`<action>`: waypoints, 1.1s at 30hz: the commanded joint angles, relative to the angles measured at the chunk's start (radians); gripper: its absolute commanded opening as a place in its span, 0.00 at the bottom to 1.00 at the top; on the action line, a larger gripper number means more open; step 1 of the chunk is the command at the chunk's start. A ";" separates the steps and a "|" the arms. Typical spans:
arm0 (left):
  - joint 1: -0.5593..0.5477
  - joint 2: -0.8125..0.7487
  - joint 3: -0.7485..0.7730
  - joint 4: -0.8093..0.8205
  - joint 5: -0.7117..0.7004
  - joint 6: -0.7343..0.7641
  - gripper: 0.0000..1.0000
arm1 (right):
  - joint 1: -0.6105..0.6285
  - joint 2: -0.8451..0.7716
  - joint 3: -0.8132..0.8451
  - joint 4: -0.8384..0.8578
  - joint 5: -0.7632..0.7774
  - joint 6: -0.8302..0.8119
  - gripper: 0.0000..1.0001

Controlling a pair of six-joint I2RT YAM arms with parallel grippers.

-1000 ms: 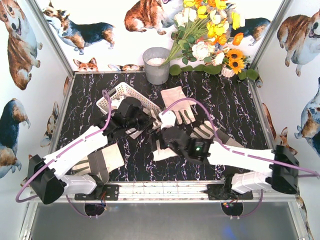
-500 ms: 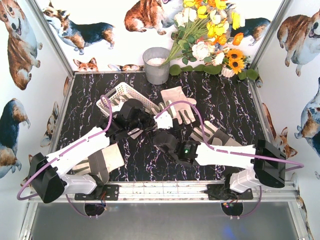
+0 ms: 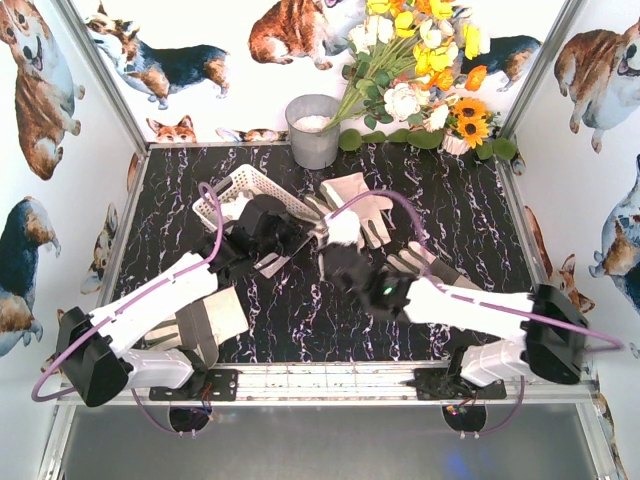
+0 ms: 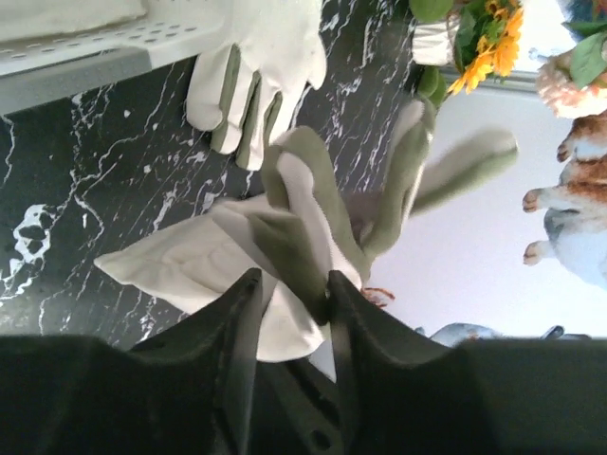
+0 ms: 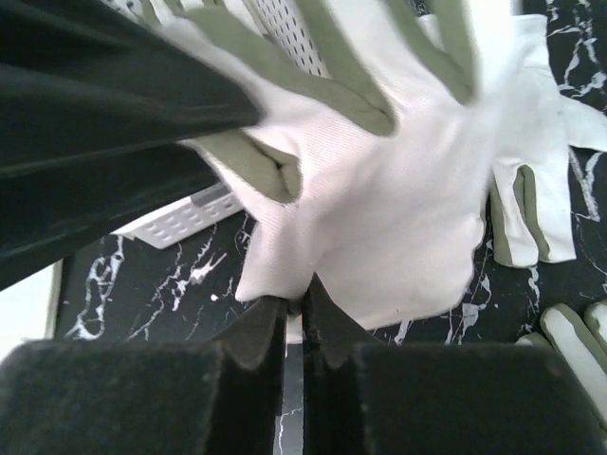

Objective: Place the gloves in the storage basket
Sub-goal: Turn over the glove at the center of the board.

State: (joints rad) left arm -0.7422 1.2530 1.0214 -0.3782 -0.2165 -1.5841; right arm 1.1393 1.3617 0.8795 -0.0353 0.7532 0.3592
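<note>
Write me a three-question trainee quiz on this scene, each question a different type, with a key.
1. True or false: in the right wrist view, the right gripper is shut on the edge of the held glove.
2. In the top view, where is the storage basket? A) left of the grey bucket and nearer the arms; B) right of the flowers; C) on the near rail.
3. Fill in: in the top view, the loose glove lying just beyond the grippers is to the ____ of the basket.

Key: 1 true; 2 A; 3 right.
</note>
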 commanded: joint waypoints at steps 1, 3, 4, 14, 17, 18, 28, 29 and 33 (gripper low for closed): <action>-0.004 -0.038 0.098 -0.063 -0.090 0.217 0.41 | -0.149 -0.143 -0.012 0.001 -0.381 0.069 0.00; 0.001 -0.060 0.116 -0.071 -0.112 0.317 0.60 | -0.208 -0.181 -0.010 -0.025 -0.524 0.041 0.00; 0.006 -0.077 0.118 -0.070 -0.119 0.359 0.70 | -0.244 -0.197 -0.002 -0.049 -0.596 0.033 0.00; 0.029 -0.321 -0.033 0.037 -0.185 0.663 0.95 | -0.620 -0.290 0.023 -0.056 -1.311 0.070 0.00; 0.056 -0.374 -0.097 0.090 -0.100 0.733 0.93 | -0.699 -0.309 0.004 0.046 -1.503 0.160 0.00; 0.073 -0.385 -0.117 0.114 -0.047 0.759 0.92 | -0.718 -0.314 0.001 0.082 -1.565 0.189 0.00; 0.201 -0.380 -0.239 0.468 0.611 0.844 0.99 | -0.764 -0.318 0.069 0.243 -1.898 0.389 0.00; 0.201 -0.367 -0.242 0.494 0.655 0.839 0.99 | -0.763 -0.318 0.068 0.273 -1.915 0.415 0.00; 0.201 -0.311 -0.254 0.604 0.800 0.812 1.00 | -0.762 -0.318 0.064 0.374 -1.963 0.509 0.00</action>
State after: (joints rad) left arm -0.5480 0.9051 0.7845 0.0353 0.3435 -0.7712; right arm 0.3786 1.0637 0.8936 0.1612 -1.0981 0.7483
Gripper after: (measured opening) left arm 0.992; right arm 0.057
